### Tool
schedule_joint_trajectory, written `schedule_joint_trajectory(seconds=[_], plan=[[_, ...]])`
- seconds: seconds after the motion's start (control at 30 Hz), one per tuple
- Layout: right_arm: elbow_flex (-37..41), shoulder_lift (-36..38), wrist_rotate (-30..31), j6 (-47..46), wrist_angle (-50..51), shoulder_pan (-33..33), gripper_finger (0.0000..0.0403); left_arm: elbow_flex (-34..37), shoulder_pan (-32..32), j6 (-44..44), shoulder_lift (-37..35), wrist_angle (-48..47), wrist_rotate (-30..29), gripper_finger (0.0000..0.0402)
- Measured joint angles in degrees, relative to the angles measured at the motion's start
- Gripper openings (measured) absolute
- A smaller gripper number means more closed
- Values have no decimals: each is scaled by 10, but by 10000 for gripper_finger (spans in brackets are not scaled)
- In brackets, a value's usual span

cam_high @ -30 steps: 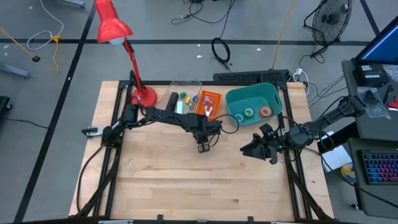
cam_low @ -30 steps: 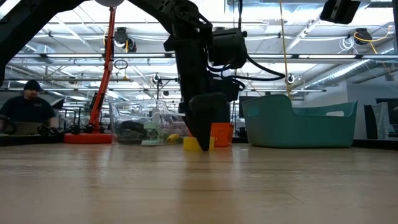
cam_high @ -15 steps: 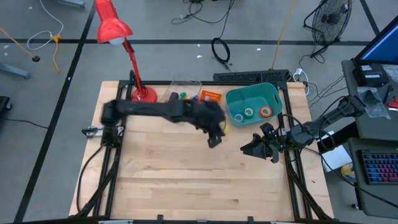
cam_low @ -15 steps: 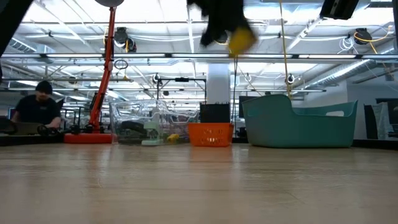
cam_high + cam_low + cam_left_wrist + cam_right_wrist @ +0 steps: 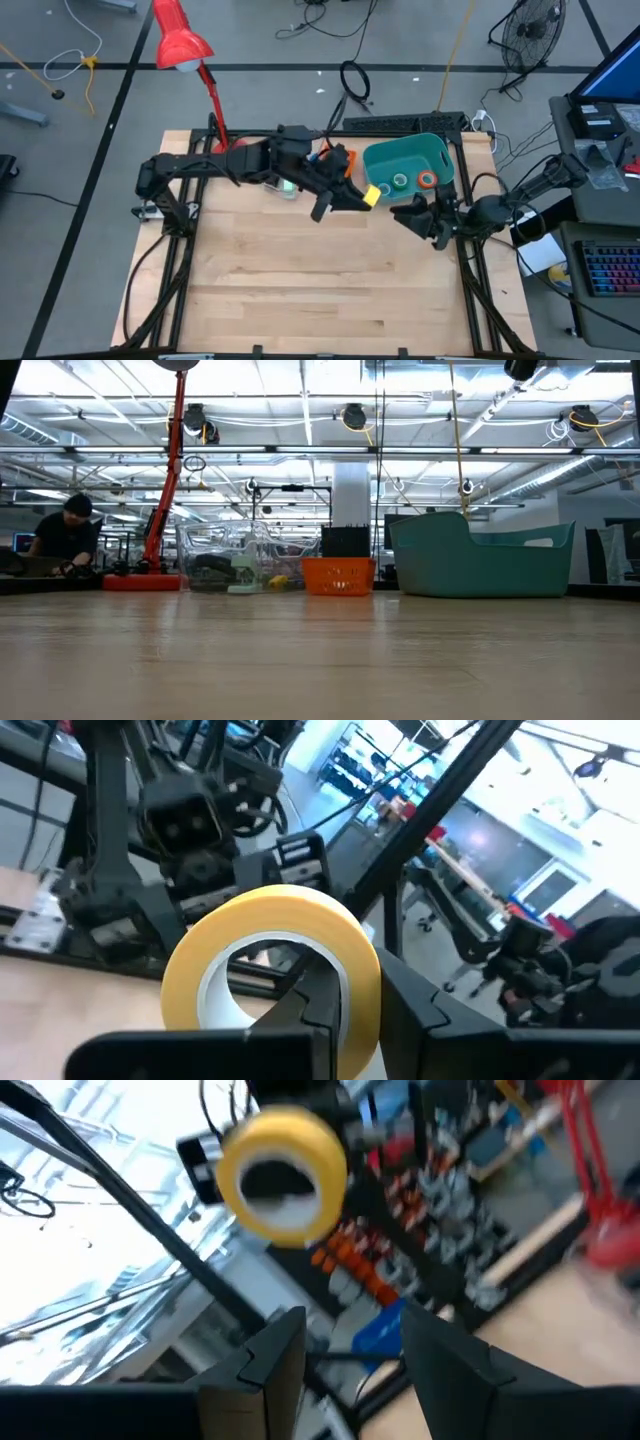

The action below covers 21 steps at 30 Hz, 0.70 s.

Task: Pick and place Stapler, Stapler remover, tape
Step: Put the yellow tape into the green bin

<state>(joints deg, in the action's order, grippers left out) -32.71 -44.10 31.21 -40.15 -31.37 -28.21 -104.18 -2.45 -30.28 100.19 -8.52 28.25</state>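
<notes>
A yellow tape roll hangs high over the table, just left of the teal bin, with my left gripper shut on it. The roll fills the left wrist view and also shows in the right wrist view. Blue, green and orange tape rolls lie in the bin. My right gripper waits open by the bin's near side, its fingers pointing at the yellow roll. I cannot pick out the stapler or the stapler remover; the left arm covers part of the far items. My left gripper holds the yellow roll by its ring wall, one finger inside the pale hole and the other outside. The fingers come level from the table's left. The roll is lifted clear and stands on edge, its hole facing sideways.
A red desk lamp stands at the far left, its base on the table. An orange basket and a clear tray sit along the far edge. The near half of the wooden table is bare.
My left gripper has risen steeply from the table with the yellow roll and swung toward the teal bin, tipping from pointing down to level. The roll has gone from resting on the table to hanging well clear. My right gripper has turned, risen and shifted a little.
</notes>
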Motion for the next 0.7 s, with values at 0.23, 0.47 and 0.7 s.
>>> schedule_joint_trajectory(seconds=[0.23,0.47,0.7], plan=[[0,-7,23,84,-40,0,157,0,-9,-33,22,33,-21,37],[0,-30,34,85,-49,8,157,1,-16,-90,61,96,16,37],[0,-45,32,81,-75,11,157,0,-2,-112,83,121,37,37]])
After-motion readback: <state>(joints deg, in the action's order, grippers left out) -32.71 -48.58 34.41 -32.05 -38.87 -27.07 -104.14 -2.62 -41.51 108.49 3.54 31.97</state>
